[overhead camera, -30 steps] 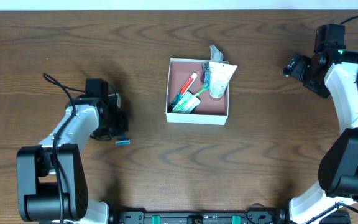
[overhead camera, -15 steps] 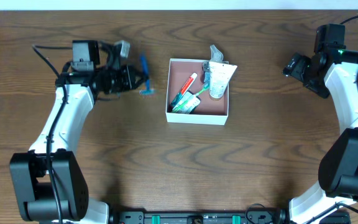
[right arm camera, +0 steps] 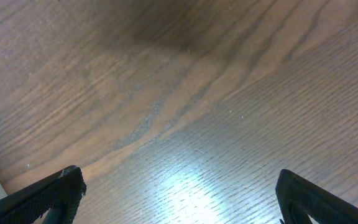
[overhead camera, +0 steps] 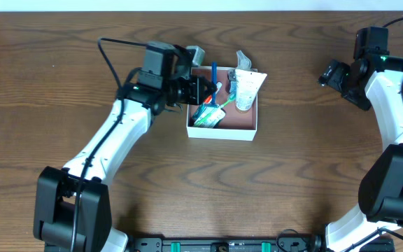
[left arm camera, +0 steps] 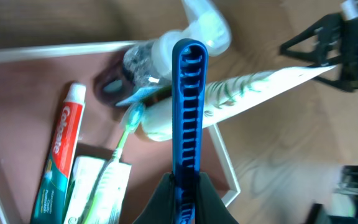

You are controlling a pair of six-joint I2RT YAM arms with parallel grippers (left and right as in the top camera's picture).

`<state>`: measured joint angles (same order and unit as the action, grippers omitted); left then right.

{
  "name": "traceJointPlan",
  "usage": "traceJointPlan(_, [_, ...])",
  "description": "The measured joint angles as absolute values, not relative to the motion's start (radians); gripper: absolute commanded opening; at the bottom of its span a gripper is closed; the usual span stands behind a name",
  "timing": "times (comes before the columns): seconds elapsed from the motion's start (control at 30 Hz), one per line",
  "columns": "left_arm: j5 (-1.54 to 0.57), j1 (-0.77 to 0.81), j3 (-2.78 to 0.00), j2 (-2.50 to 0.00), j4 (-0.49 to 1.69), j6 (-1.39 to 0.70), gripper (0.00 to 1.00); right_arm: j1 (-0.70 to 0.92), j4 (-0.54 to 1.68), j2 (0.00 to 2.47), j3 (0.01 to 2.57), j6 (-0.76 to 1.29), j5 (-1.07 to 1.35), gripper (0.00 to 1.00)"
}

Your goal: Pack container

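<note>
The container point(overhead camera: 245, 126) is a square white-walled box with a reddish-brown inside at the table's centre. It holds a red toothpaste tube point(left arm camera: 59, 140), a green toothbrush point(left arm camera: 118, 152), a white tube point(overhead camera: 247, 89) and a clear bottle point(overhead camera: 241, 60). My left gripper point(overhead camera: 203, 88) is shut on a blue razor point(left arm camera: 188, 106) and holds it above the box's left part, pointing across the box. My right gripper point(overhead camera: 329, 75) is open and empty over bare wood at the far right.
The wooden table point(overhead camera: 117, 182) surrounds the box. The container's white wall point(left arm camera: 227, 163) shows to the right of the razor in the left wrist view. My right arm point(overhead camera: 390, 105) runs along the right edge.
My left gripper carried the blue razor from the table at the left up and rightward to above the container. The right arm has not moved.
</note>
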<state>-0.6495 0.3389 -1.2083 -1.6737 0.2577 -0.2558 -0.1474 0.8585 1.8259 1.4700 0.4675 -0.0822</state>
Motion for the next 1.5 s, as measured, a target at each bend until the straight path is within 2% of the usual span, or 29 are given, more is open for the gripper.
traceJointPlan(0.07, [-0.612,0.348,-1.208,-1.674,0.263,-0.257,0.45,-0.147,0.859,1.826,1.470,0.467,-0.082,0.99])
traceJointPlan(0.1, [-0.596,0.349,-1.208,-1.674,0.263,-0.260,0.50,-0.147,0.859,1.826,1.470,0.467,-0.082,0.99])
traceJointPlan(0.17, [-0.574,0.348,-1.208,-1.674,0.262,-0.261,0.59,-0.147,0.859,1.826,1.470,0.467,-0.082,0.99])
traceJointPlan(0.3, [-0.550,0.339,-1.208,-1.674,0.263,-0.265,0.62,-0.147,0.859,1.826,1.470,0.467,-0.082,0.99])
traceJointPlan(0.37, [-0.544,0.332,-1.208,-1.674,0.263,-0.265,0.67,-0.147,0.859,1.826,1.470,0.467,-0.082,0.99])
traceJointPlan(0.43, [-0.542,0.321,-1.208,-1.674,0.263,-0.264,0.79,-0.147,0.859,1.826,1.470,0.467,-0.082,0.99])
traceJointPlan(0.47, [-0.542,0.312,-1.208,-1.674,0.262,-0.261,0.94,-0.147,0.859,1.826,1.470,0.467,-0.082,0.99])
traceJointPlan(0.5, [-0.542,0.305,-1.208,-1.674,0.263,-0.260,0.98,-0.147,0.859,1.826,1.470,0.467,-0.082,0.99])
traceJointPlan(0.7, [-0.536,0.194,-1.208,-1.618,0.303,-0.266,0.98,-0.147,0.859,1.826,1.470,0.467,-0.082,0.99])
traceJointPlan(1.0, [-0.432,0.003,-1.209,-1.353,0.439,-0.266,0.98,-0.147,0.859,1.826,1.470,0.467,-0.082,0.99])
traceJointPlan(1.5, [-0.323,-0.031,-1.209,-1.102,0.498,-0.261,0.98,-0.147,0.859,1.826,1.470,0.467,-0.082,0.99])
